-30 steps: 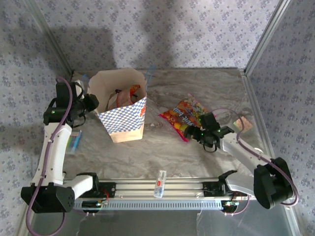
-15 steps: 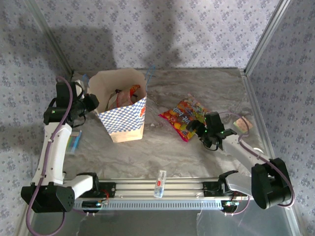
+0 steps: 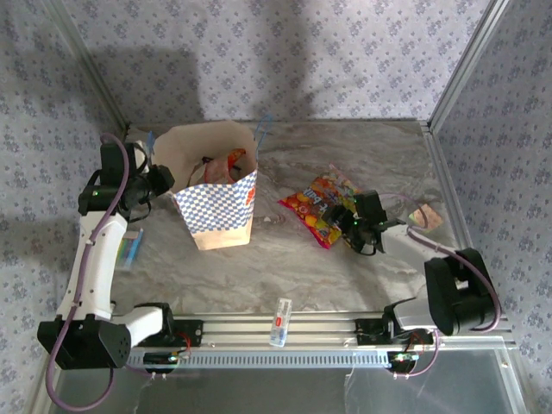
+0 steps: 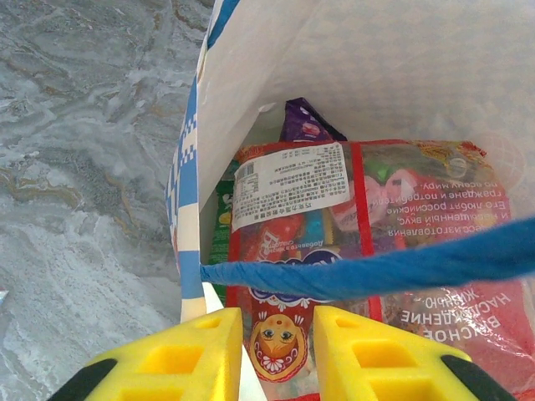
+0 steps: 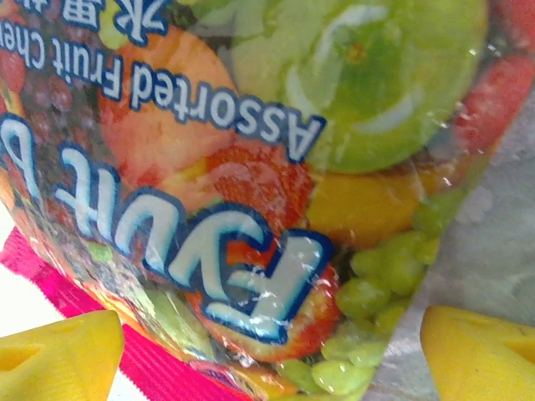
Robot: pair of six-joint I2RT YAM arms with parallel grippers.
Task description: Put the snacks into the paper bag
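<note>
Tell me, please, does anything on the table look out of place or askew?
Mostly tidy. A small clear tube with a red label lies on the metal rail at the near edge. The tan checkered paper bag stands upright, but slightly turned.

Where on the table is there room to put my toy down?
Bare marble lies between the tan checkered paper bag and the colourful fruit-candy packet, and along the back wall behind both. The front middle is also bare, near the small clear tube. It is crowded around the right hand at the packet.

Left end effector (image 4: 267,355) narrowly parted; right end effector (image 5: 267,355) spread wide.
</note>
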